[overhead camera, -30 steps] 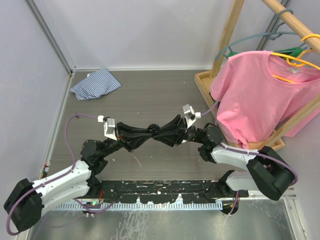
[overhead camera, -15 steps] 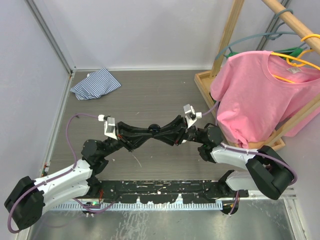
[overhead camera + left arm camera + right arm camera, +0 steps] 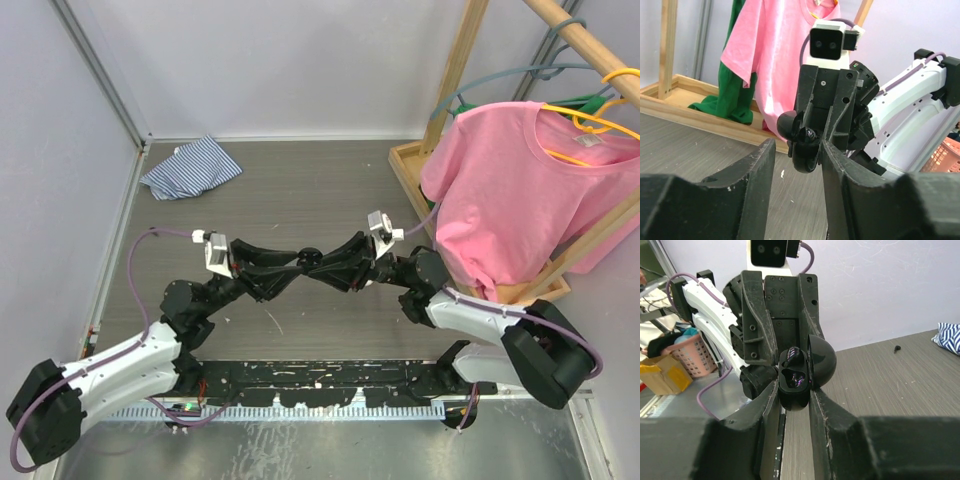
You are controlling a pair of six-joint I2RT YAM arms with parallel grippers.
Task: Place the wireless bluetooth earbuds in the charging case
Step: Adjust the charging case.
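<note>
The black charging case [image 3: 795, 382] hangs above the table with its lid [image 3: 822, 362] swung open, and my right gripper [image 3: 793, 390] is shut on its body. A black earbud [image 3: 794, 356] sits in the upper socket. The lower socket shows a glossy dark shape that I cannot make out. My left gripper [image 3: 797, 146] faces it tip to tip, open, its fingers either side of the case [image 3: 805, 150] with a gap on the left. From above, both grippers meet at mid-table, left [image 3: 303, 263] and right [image 3: 320, 262].
A pink T-shirt [image 3: 520, 190] hangs on a wooden rack [image 3: 410, 175] at the right. A striped cloth [image 3: 190, 167] lies at the back left. A small black item [image 3: 897, 348] lies on the table beyond the case. A pink basket [image 3: 690, 357] stands off the table.
My left gripper's jaws have parted from the case and its wrist has drawn back slightly to the left. The right gripper has closed on the case, which is in the same place.
</note>
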